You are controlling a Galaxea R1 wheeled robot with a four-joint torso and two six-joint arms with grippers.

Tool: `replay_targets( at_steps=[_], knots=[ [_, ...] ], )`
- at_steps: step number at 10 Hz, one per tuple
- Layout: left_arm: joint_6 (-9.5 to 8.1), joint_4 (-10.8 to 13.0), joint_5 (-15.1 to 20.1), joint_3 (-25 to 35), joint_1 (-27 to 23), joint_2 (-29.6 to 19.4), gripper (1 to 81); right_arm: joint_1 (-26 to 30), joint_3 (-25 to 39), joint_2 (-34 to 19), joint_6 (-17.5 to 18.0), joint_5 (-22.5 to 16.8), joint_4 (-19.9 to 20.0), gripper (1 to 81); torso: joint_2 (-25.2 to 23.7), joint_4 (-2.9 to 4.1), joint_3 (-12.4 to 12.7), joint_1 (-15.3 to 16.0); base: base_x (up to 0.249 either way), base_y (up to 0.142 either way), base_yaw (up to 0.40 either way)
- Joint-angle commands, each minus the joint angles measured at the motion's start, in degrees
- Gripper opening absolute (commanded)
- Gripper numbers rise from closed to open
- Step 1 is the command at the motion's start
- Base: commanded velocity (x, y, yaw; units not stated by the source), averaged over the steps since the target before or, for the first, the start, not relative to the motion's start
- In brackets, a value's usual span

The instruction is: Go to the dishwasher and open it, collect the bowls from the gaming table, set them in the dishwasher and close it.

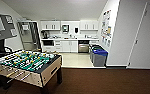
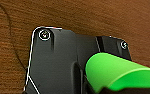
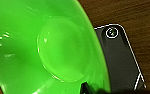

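Brown carpet, far kitchenette with dishwasher; tools' states unclear, green bowl close by right one.

lime green bowl | close-up, inside visible | above brown carpet

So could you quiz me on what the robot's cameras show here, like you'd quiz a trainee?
1. True or false: the table-football table stands on the pale kitchen floor.
2. The bowl in the right wrist view is: A yellow, B lime green, C blue.
3. Fill in: the front bin by the kitchen has a ___ lid.

Key: 1 false, it stands on brown carpet. 2 B. 3 blue.
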Motion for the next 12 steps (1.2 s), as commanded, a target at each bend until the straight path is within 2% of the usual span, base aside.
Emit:
replay_targets(
  at_steps=[1, 3, 12],
  knots=[
    [0.18, 0.81, 1.95, 0.2, -2.89, -0.54, 1.0, 1.95, 0.56, 0.74, -1.09, -4.77, -2.33, 1.0, 0.0, 0.0, 0.0, 0.0, 0.139, -0.08, 0.0],
    [0.09, 0.81, 1.86, 0.2, -2.88, -0.54, 1.0, 2.04, 0.56, 0.74, -1.09, -4.77, -2.33, 1.0, 0.0, 0.0, 0.0, 0.0, 0.14, -0.081, 0.0],
    [0.09, 0.81, 1.95, 0.2, -2.89, -0.54, 1.0, 2.22, 0.29, 1.01, -1.26, -4.86, -2.34, 1.0, 0.0, 0.0, 0.0, 0.0, 0.14, 0.0, 0.0]
  ],
)
